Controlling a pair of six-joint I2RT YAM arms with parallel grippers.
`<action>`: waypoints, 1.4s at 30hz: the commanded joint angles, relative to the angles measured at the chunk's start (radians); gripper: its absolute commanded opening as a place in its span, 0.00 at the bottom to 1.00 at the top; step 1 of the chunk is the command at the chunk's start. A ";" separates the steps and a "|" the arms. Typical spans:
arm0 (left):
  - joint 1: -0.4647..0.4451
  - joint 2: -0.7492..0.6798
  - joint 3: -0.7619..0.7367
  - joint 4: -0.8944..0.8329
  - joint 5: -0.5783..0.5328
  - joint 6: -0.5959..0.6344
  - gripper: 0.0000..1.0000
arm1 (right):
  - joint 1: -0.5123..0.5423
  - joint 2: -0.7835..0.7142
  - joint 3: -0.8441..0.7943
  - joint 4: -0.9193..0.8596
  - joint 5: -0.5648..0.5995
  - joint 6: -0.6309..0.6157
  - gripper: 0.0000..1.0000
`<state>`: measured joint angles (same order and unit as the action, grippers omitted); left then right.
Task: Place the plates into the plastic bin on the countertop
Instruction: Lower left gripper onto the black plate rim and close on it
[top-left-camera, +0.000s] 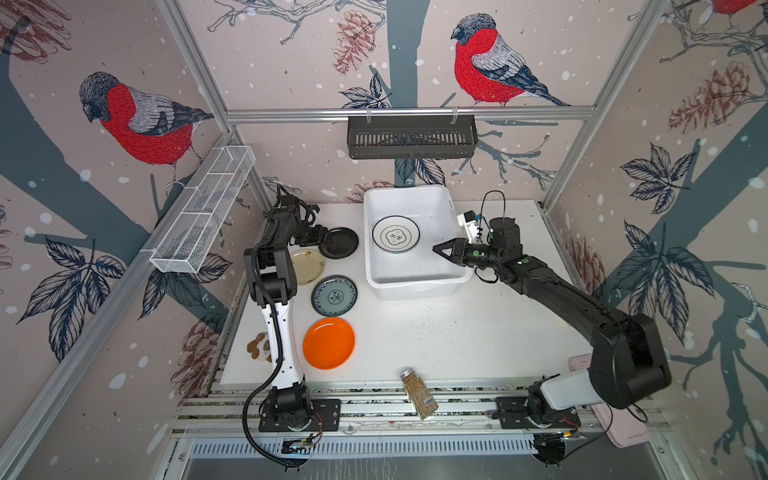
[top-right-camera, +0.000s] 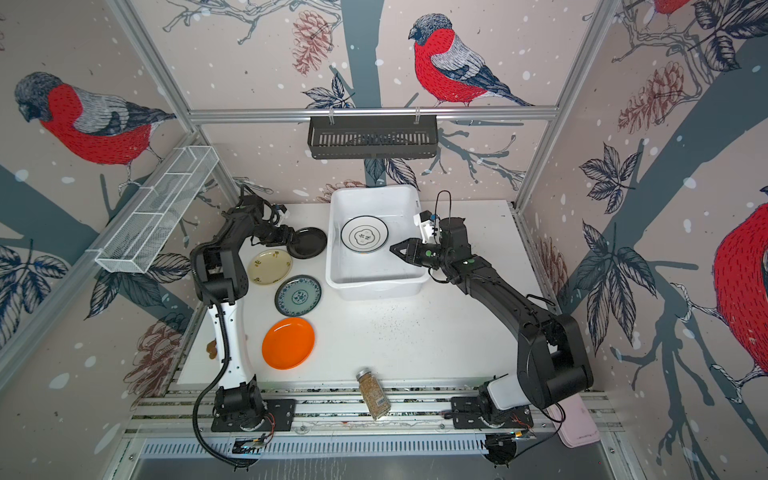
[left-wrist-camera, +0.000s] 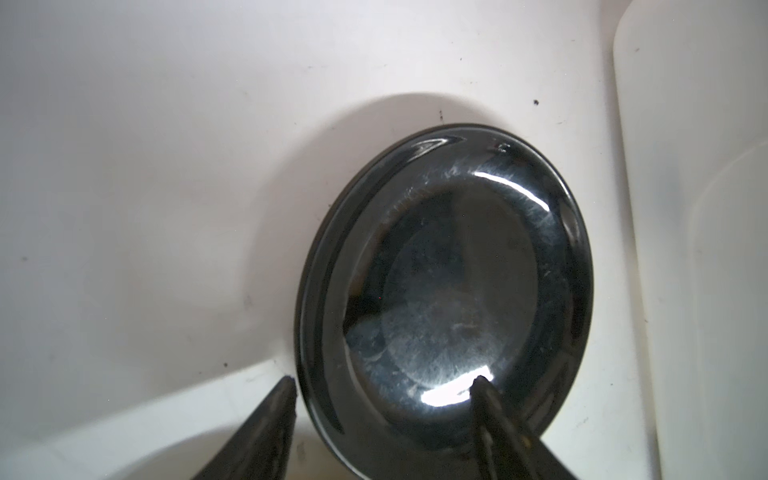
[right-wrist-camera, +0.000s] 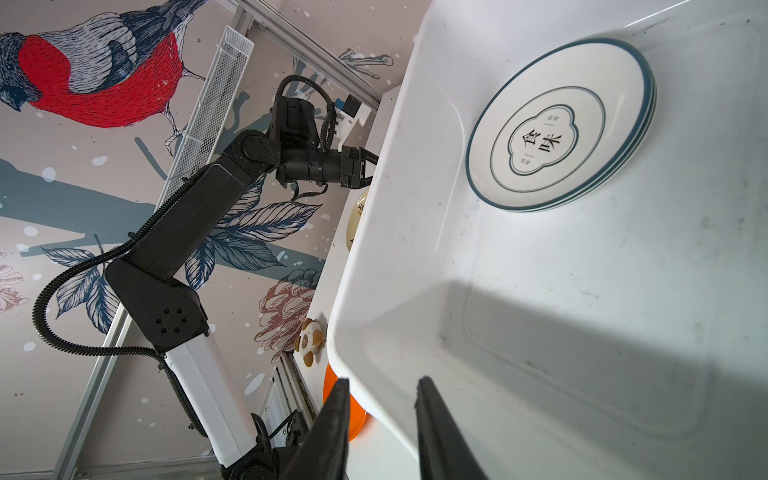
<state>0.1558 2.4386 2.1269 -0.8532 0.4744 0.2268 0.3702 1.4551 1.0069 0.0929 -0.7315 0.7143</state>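
Grippers in both top views: my left gripper (top-left-camera: 321, 239) sits at the black plate (top-left-camera: 340, 243) on the counter (top-left-camera: 457, 332); my right gripper (top-left-camera: 437, 249) hovers over the bin (top-left-camera: 415, 289), where a white plate (top-left-camera: 395, 235) lies. Left wrist view: jaws apart, straddling the black plate's edge, unclamped. Right wrist view: jaws slightly parted, empty.

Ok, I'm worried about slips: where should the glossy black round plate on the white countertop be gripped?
Pinch the glossy black round plate by its raised rim, on the side away from the white plastic bin. It lies flat, so likely only the rim gives purchase; the left tool straddles it there.
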 joint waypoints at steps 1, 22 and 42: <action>0.004 0.016 0.027 -0.025 0.032 -0.010 0.65 | 0.000 0.005 0.000 0.056 -0.010 0.017 0.30; -0.017 0.048 0.048 -0.027 0.089 -0.026 0.57 | -0.008 0.058 -0.008 0.126 -0.031 0.064 0.27; -0.018 0.074 0.044 -0.036 0.088 -0.021 0.44 | -0.008 0.071 -0.024 0.179 -0.046 0.102 0.25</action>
<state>0.1364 2.5023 2.1666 -0.8680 0.5499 0.1993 0.3634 1.5261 0.9821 0.2329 -0.7612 0.8089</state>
